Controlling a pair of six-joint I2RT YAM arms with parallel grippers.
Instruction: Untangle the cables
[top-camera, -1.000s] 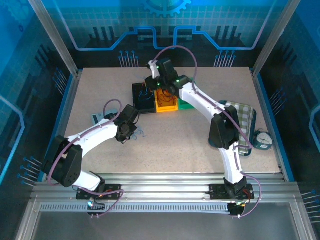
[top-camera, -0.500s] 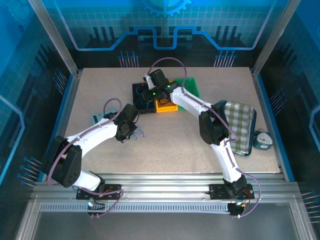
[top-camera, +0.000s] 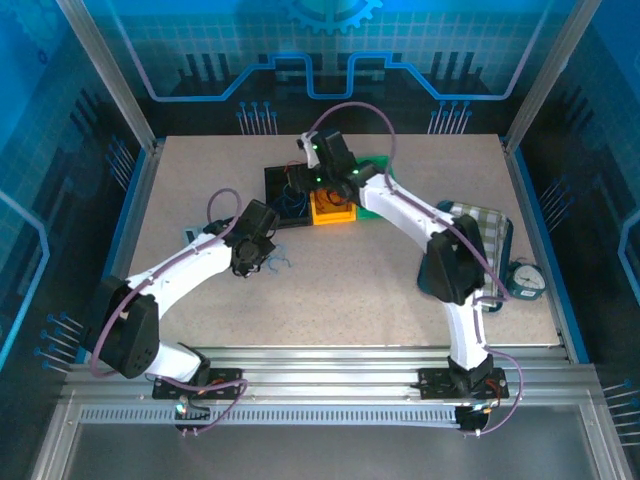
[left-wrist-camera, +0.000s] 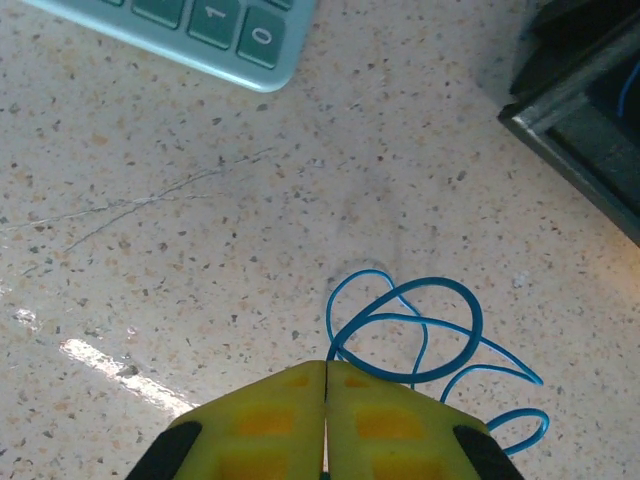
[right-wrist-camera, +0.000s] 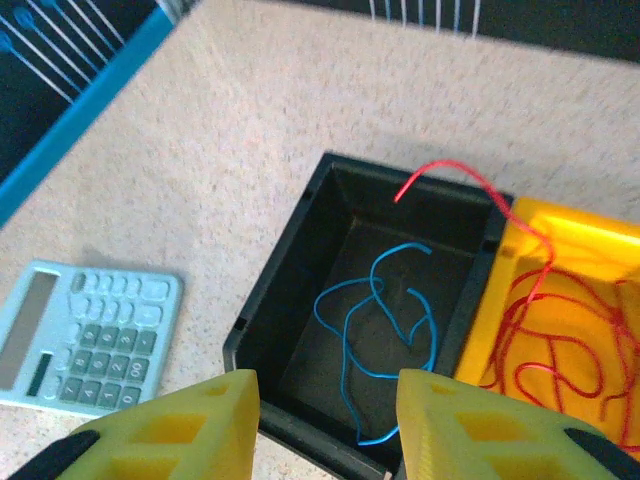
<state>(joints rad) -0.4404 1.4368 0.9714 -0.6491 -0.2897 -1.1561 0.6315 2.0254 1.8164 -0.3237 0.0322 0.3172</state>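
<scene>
My left gripper (left-wrist-camera: 327, 365) is shut, its yellow fingertips pinching one end of a looped blue cable (left-wrist-camera: 420, 330) that lies on the speckled table; from above the gripper (top-camera: 262, 262) and that cable (top-camera: 278, 263) sit left of centre. My right gripper (right-wrist-camera: 325, 400) hangs open and empty above a black bin (right-wrist-camera: 290, 300), which holds another blue cable (right-wrist-camera: 385, 320). A red cable (right-wrist-camera: 570, 340) is bunched in the orange bin (right-wrist-camera: 600, 240), with one end arching over the black bin's back corner. From above the right gripper (top-camera: 300, 185) is over the black bin (top-camera: 275, 215).
A pale teal calculator (right-wrist-camera: 90, 335) lies left of the black bin, close to the left arm (top-camera: 195, 237). A green bin (top-camera: 378, 165) stands to the right of the orange one. A checked cloth (top-camera: 485, 235) and a small clock (top-camera: 525, 280) lie at the right edge.
The right gripper has opened over the black bin after swinging left and back. The left gripper has shifted slightly toward the bins with the blue cable.
</scene>
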